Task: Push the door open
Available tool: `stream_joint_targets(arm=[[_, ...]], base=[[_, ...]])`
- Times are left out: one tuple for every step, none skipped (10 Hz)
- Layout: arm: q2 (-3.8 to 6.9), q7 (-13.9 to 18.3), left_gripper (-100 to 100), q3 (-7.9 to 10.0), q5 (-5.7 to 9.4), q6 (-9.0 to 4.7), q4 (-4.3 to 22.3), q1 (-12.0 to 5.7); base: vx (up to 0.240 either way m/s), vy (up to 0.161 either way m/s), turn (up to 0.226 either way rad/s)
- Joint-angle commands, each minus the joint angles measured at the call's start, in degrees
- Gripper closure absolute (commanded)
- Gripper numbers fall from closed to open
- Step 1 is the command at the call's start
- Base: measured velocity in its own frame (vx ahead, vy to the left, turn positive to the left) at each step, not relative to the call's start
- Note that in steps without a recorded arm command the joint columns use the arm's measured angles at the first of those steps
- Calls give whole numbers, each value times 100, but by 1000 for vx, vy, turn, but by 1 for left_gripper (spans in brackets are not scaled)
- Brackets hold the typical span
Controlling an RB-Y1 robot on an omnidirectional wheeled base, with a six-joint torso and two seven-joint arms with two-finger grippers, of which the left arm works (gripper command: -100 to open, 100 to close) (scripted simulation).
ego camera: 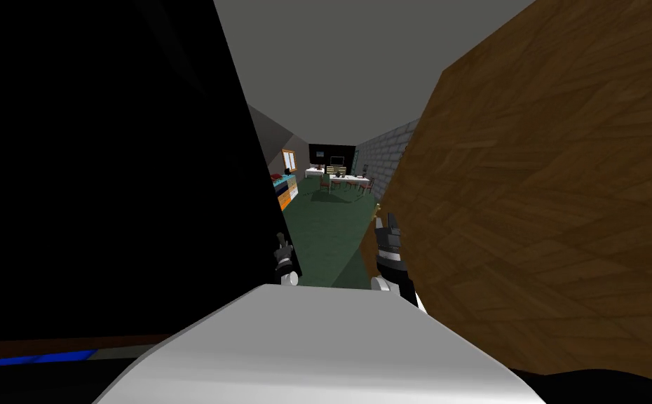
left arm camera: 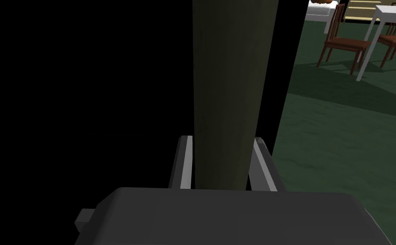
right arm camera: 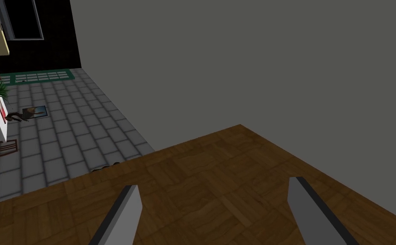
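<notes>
Door (ego camera: 549, 210): brown wood grain, angled away on the robot's right side, its leading edge just beside right gripper (ego camera: 386, 221). In right wrist view, door face (right arm camera: 218, 191) spreads directly under and ahead of right gripper (right arm camera: 214, 183); both blades spread wide, nothing between them, contact with the wood not clear. Plain grey ceiling (right arm camera: 256, 64) past the door's far edge, grey tiled surface (right arm camera: 65, 127) next to that.

Left gripper (ego camera: 282, 242) across the gap from the door, well apart from it, at the edge of a black area (ego camera: 107, 175). In left wrist view, left gripper (left arm camera: 221, 138) narrowed around a dark upright slab (left arm camera: 231, 85), fingers (left arm camera: 185, 161) close against both its sides; what the slab is can't be told.

Between door and black area: green floor (ego camera: 324, 224) running out to a white table (ego camera: 349, 179) with brown chairs (left arm camera: 342, 42), far beyond the door.
</notes>
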Motion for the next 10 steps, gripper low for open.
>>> stream_joint_targets(arm=[[91,-24,100,88,58,-19,5,-7],[124,-36,100,134,88,-29,8,-10],[154,-49,100,185,122,-40,10,-14],[178,-64,100,240,158,-52,14,-18],[194,-80,100,297,197,-64,17,-23],[203,-95,100,356,235,-77,20,-27],[203,-111,100,414,273,-89,23,-32],[195,-126,100,469,310,-101,27,-36],[172,-146,100,544,359,-118,31,-42],[141,-161,100,602,398,-130,34,-46]], base=[[122,5,28],[209,-2,55],[215,10,66],[190,-10,58],[192,11,64],[207,31,39],[190,11,50],[192,-7,67],[232,-4,73],[214,4,88]])
